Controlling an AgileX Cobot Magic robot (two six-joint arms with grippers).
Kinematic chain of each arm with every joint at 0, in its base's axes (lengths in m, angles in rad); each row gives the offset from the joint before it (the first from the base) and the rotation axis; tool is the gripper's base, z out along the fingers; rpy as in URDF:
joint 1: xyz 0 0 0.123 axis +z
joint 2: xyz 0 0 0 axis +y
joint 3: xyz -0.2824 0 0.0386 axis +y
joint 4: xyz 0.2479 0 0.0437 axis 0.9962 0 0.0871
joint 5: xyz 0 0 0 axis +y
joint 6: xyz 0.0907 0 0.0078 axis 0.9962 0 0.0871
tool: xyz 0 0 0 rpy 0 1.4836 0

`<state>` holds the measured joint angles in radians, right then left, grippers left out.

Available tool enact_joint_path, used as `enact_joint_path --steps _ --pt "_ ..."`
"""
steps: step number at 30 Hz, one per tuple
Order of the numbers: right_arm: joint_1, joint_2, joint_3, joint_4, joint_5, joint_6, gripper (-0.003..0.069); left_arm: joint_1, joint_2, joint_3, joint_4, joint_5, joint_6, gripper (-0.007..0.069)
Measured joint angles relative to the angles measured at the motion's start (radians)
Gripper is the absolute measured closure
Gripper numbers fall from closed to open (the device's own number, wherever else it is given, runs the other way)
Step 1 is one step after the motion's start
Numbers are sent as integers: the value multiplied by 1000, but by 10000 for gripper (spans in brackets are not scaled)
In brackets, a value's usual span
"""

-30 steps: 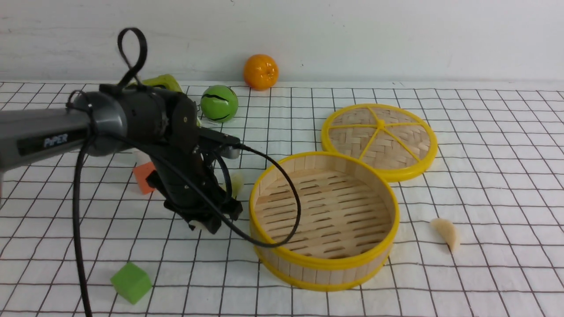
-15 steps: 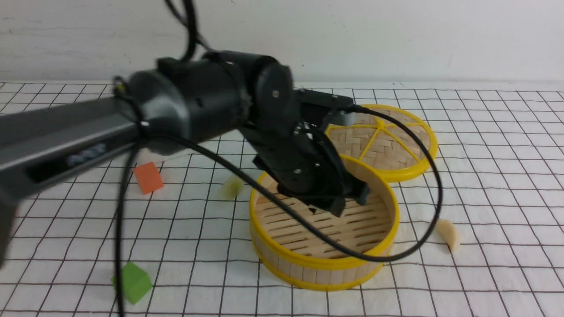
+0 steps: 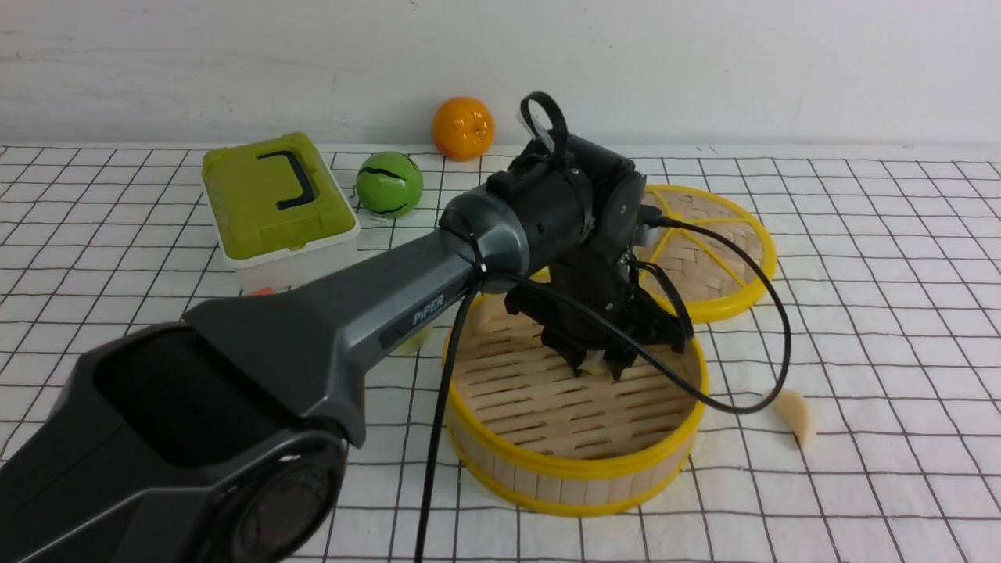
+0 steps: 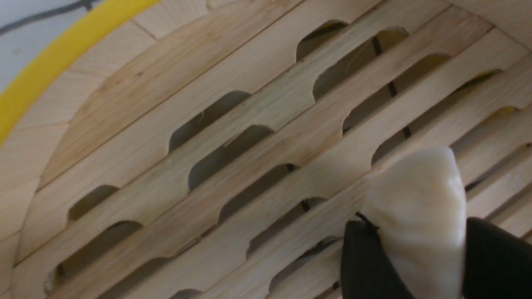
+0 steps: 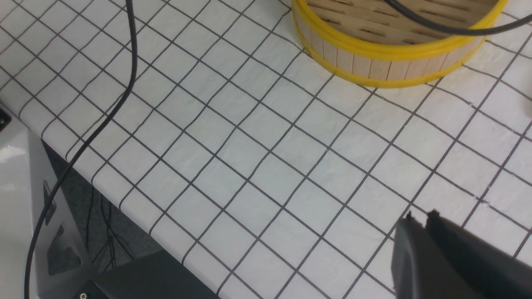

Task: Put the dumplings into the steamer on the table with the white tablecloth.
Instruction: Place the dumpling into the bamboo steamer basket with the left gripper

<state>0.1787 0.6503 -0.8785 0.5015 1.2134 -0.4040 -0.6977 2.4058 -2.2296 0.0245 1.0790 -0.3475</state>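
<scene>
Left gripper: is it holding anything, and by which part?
Yes. The left gripper holds a cream-white dumpling, pinched on its two sides between the fingers, with one end sticking out beyond them, over the floor of the steamer.

The brand word "PiPER" is printed in pale letters on the grey forearm link of the left arm (image 3: pixel 375 309). It sits at about ten o'clock from the steamer (image 3: pixel 579 469). No other text is readable.
</scene>
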Motion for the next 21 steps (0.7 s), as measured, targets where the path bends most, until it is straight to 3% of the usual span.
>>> enact_joint_path --steps 6,9,16,21 --pt "1 0 0 0 0 2 618 0 -7 -33 25 65 6 118" --pt "1 0 0 0 0 2 618 0 -51 -57 60 137 41 73" --pt "1 0 0 0 -1 2 617 42 -297 2 138 156 90 59" --pt "1 0 0 0 -4 2 615 182 -477 224 143 159 109 60"
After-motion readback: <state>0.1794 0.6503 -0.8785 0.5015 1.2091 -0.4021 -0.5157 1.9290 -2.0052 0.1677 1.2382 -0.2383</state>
